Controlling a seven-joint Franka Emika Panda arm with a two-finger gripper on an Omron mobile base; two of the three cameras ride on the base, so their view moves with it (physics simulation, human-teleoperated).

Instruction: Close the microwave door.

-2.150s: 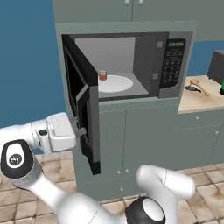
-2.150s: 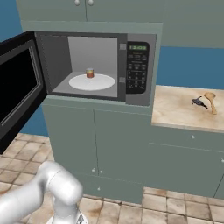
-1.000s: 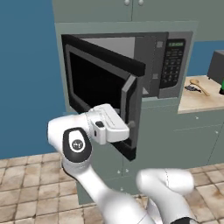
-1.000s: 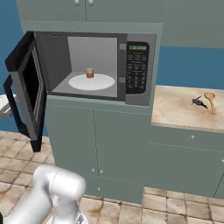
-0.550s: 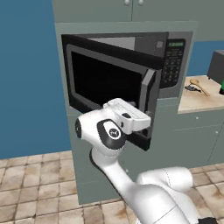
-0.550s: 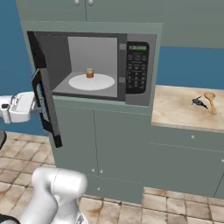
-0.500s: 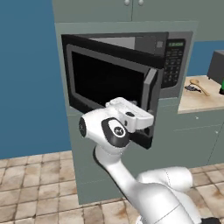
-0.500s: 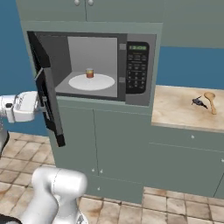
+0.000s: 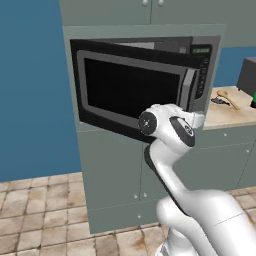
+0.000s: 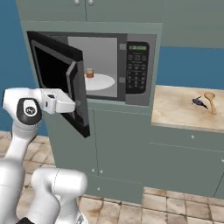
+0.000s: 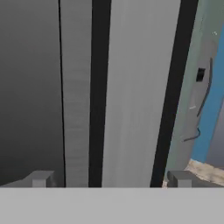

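End effector [image 11: 109,179] against microwave door [image 9: 131,89].

Even, flat rendered light fills both base views, bright with no strong source and only faint soft shadows under the cabinets. The microwave door [image 9: 132,92] window reads near black without glare, while the lit microwave [image 10: 105,65] interior looks pale grey. Edges are slightly soft and blocky from low resolution. The hand view is dimmer at its left, smoothly graded, and blurred at close range.
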